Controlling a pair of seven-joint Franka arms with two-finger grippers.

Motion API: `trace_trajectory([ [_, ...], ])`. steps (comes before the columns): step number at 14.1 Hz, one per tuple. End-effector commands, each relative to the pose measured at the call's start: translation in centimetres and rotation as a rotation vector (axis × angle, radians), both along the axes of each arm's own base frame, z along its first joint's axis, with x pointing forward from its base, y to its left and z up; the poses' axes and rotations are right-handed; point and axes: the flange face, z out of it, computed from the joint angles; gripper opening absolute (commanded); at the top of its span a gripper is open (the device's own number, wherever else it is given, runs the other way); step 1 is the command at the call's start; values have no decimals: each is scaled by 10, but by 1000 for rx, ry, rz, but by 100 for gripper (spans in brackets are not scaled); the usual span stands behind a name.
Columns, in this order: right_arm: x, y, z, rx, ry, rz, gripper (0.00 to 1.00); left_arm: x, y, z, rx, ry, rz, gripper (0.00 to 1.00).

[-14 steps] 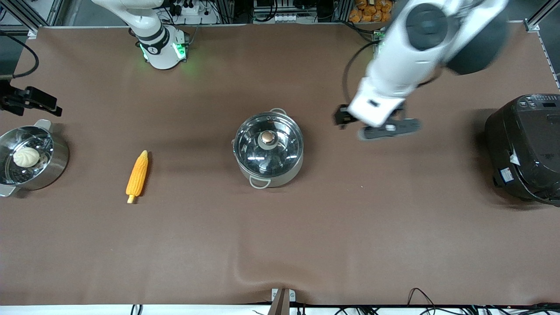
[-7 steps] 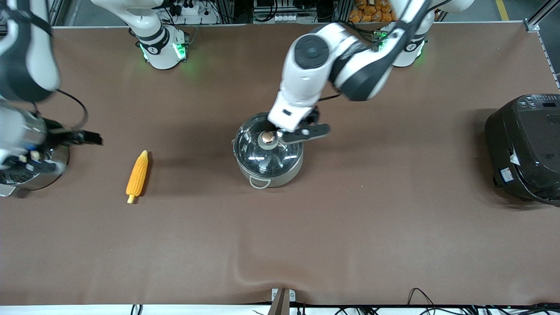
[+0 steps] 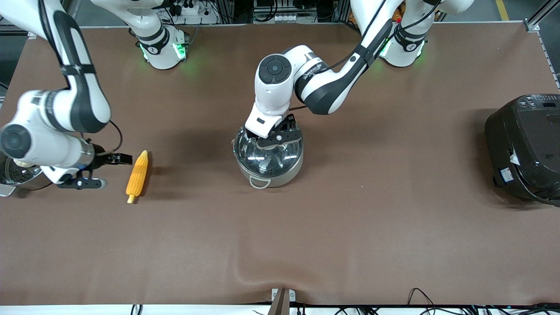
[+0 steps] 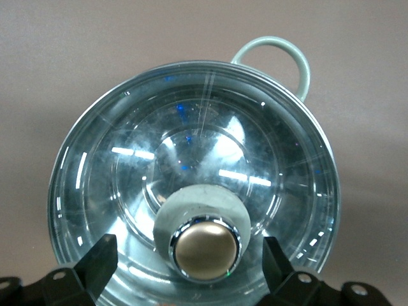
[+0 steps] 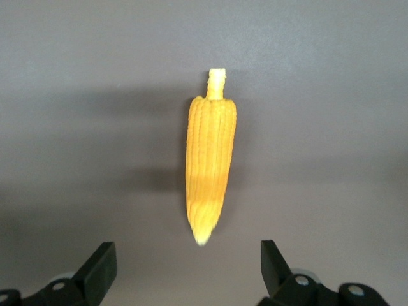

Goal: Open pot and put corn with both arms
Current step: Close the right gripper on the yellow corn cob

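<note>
Both arms have swung in since half a sec ago: I've got the left pincer [image 3: 274,139] down over the pot lid now instead of at its rim, and the right pincer [image 3: 89,171] has come off the steamer end to sit just beside the corn [image 3: 137,176].

Worktop [image 3: 350,227] is brown, w/ a ripple in the covering at the edge nearest the front cam. Black cooker [image 3: 525,148] sits at the left arm's end. Steamer [image 3: 11,177] at the right arm's end, mostly hidden under the right arm.

Pot [image 3: 268,155] is mid-worktop, glass lid [image 4: 191,172] on it, one loop handle [image 3: 260,182] pointing toward the front cam. In the left wrist view the knob [image 4: 205,248] sits between the two fingers [image 4: 95,268], which stand spread wide on either side w/ gaps to the knob, so that pincer is open, nothing gripped.

Corn lies flat on the worktop, between steamer and pot, well apart from the pot, pale stub [image 5: 217,83] end nearer the front cam, tapered tip farther. Right wrist view has the cob lengthwise ahead of the pincer, tip pointing in toward the gap; fingers [image 5: 99,271] spread wide, not touching it. Right pincer open too.
</note>
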Motion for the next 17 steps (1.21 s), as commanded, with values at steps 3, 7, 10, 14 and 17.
trace_trajectory([
  [3,8,-13,-63,-21,-41,-63,100,2,-7,-2,4,-27,6,100],
  [7,7,-28,-95,-19,-34,-91,100,1,-6,-9,14,-20,3,85],
  [10,5,-27,-106,-19,-22,-92,100,2,-6,-10,15,-19,5,71],
  [14,9,-26,-122,-18,-67,-96,100,0,-7,-12,17,-16,3,47],
  [17,10,-25,-128,-18,-79,-97,100,-8,-13,-14,21,-16,-12,10],
])
